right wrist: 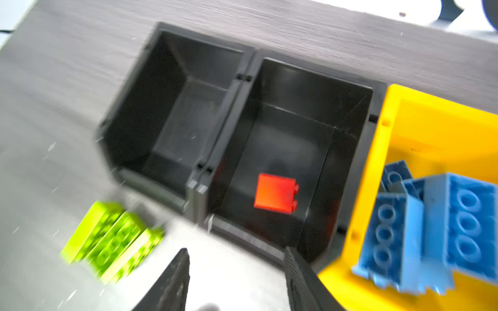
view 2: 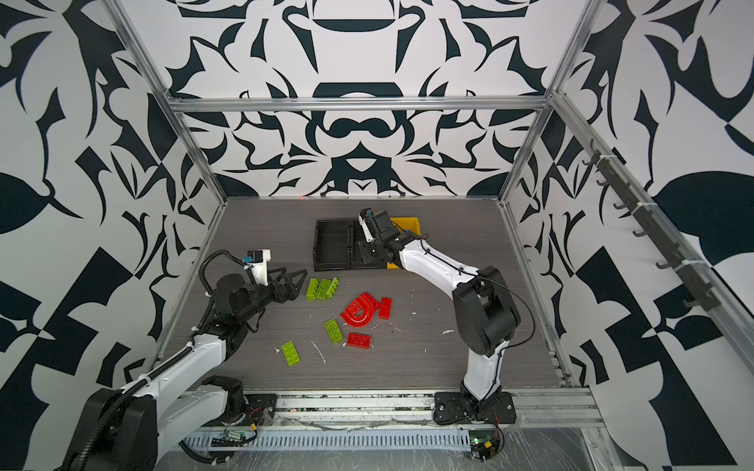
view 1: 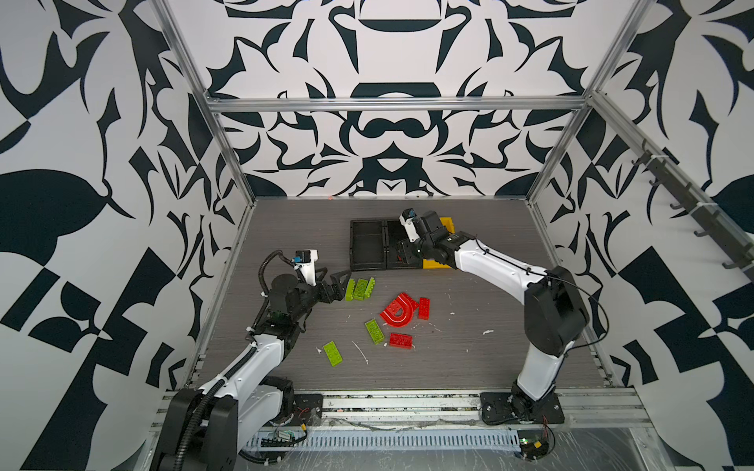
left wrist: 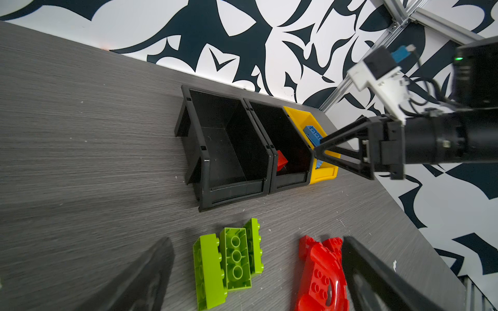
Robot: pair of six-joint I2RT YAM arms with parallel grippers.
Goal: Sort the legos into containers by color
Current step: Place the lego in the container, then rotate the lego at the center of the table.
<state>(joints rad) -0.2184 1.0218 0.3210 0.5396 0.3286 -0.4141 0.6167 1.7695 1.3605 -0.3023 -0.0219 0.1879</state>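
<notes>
As the empty, half-open right gripper (right wrist: 237, 269) hangs over the black plastic middle bin (right wrist: 310, 91) near the surface's (view 1: 469, 367) far edge, red studded brick (right wrist: 275, 194) inside, the wide-open left gripper (view 1: 342, 285) faces lime green bricks (view 1: 360, 288).

The scene is evenly lit; only short, faint shadows are cast on the table (view 1: 469, 359). Both top views are rendered sharp. The right wrist view is smeared by motion blur, worst on the lime green legos (right wrist: 113, 242), and the table near them is washed out.
</notes>
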